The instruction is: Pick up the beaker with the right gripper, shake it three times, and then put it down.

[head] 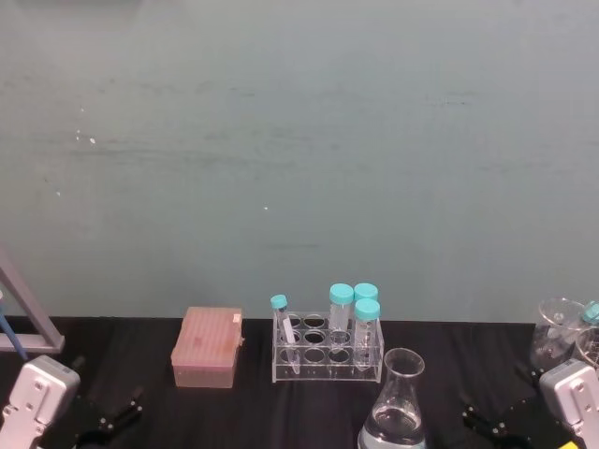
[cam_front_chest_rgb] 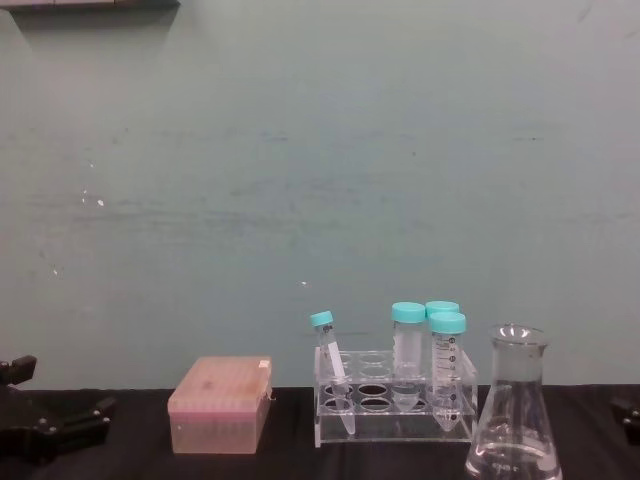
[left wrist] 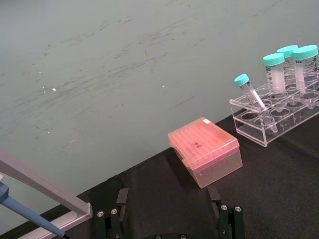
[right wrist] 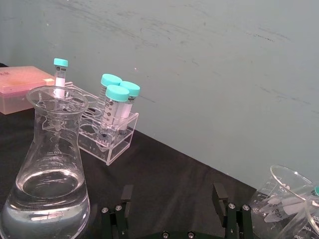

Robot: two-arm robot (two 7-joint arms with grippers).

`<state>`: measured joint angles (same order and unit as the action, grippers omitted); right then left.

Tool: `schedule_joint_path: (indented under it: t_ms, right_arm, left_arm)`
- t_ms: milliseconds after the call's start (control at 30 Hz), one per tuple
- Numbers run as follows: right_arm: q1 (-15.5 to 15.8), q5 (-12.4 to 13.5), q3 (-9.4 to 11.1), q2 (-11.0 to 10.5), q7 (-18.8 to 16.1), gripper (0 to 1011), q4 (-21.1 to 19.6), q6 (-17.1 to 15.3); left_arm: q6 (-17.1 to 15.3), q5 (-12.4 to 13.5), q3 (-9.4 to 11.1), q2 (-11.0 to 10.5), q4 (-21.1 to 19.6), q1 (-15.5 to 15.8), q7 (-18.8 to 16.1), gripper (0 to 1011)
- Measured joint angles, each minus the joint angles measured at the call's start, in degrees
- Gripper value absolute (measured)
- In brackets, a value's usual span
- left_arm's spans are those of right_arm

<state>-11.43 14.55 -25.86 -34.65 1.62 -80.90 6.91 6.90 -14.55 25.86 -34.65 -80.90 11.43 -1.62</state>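
1. Position. The beaker [head: 393,404] is shown at the lower centre-right of the head view, standing on the black table [head: 253,412] in front of the tube rack [head: 328,354] and apart from it. In the chest view it occupies the lower right, just to the right of the rack.
2. Right gripper. The right gripper [right wrist: 173,193] is found at the lower right of the head view, near the beaker and not touching it. Its fingers are spread apart and nothing is held between them.
3. Left gripper. The left gripper [left wrist: 168,196] is parked at the lower left of the head view, near the pink box [head: 208,348]. It is likewise spread and empty.
4. Handling. The beaker is judged to be rigid, smooth glass, and so breakable and probably slippery. Clear liquid [right wrist: 47,209] lies in the wide base, so the weight is judged to sit low and the load to be moderate.
5. Hold. The narrow neck just below the flared rim is judged the best place to be gripped, since the rim would serve as a stop against slipping. The sloping wall lower down is thought likely to slide out of a pinch.
6. Orientation. The long axis is upright, with the open mouth pointing straight up and the base set flat on the table. Because the mouth is uncovered, the beaker is best kept near upright while shaken.
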Motion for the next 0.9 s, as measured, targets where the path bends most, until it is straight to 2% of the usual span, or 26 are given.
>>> schedule_joint_path:
  t_ms: [600, 767, 900]
  right_arm:
    - [0.00, 0.00, 0.00, 0.00, -0.01, 1000, 0.00, 0.00]
    - [0.34, -0.82, 2.01, 0.68, 1.68, 1000, 0.19, 2.81]
    - [-0.68, -0.22, 4.00, 1.93, 1.87, 1000, 0.68, 4.99]
  left_arm:
    - [0.00, 0.00, 0.00, 0.00, 0.00, 0.00, 0.00, 1000]
    - [0.00, 0.00, 0.00, 0.00, 0.00, 0.00, 0.00, 1000]
    - [0.00, 0.00, 0.00, 0.00, 0.00, 0.00, 0.00, 1000]
